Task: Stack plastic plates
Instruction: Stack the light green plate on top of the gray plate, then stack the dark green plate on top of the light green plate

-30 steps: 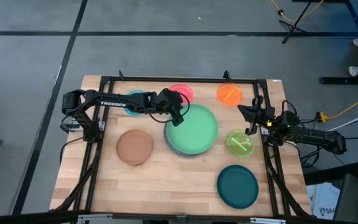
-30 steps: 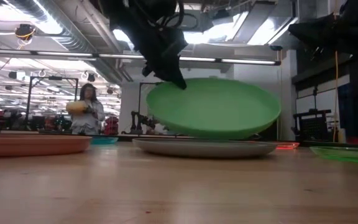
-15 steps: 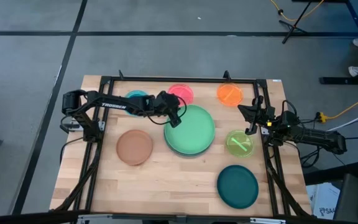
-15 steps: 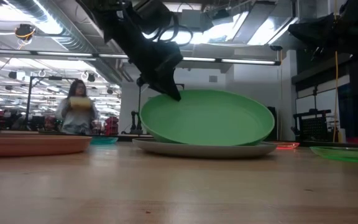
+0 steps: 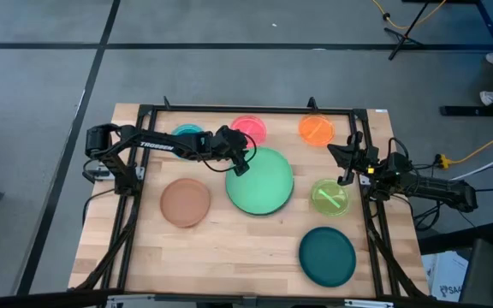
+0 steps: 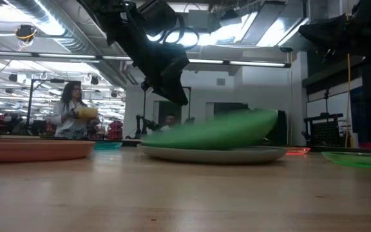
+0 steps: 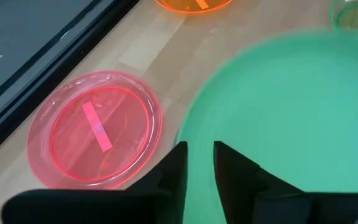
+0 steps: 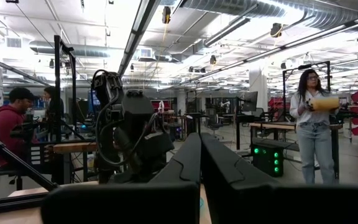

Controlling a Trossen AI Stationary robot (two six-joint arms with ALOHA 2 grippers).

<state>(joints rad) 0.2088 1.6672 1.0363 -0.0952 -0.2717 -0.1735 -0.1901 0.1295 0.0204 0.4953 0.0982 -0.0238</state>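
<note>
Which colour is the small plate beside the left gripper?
Pink, translucent. The left wrist view shows it best.

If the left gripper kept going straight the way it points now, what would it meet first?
Probably the mint green plate: the left gripper points down across its near rim, fingers nearly shut and apparently clear of it. Depth is unclear; the pink plate lies off to one side.

left gripper point(image 5: 241, 162): over the bench point(image 5: 229, 257), at the rim of the mint green plate point(image 5: 261, 181).
mint green plate: just beside the left gripper, toward the right arm.
pink plate point(image 5: 250, 128): just beyond the left gripper.
blue plate point(image 5: 187, 133): behind the left arm.
brown plate point(image 5: 185, 202): near, on the front side.
right gripper point(image 5: 344, 164): at the bench's right edge, between the orange plate point(image 5: 316, 130) and lime plate point(image 5: 329, 196).
dark teal plate point(image 5: 327, 256): well apart, front right.
</note>
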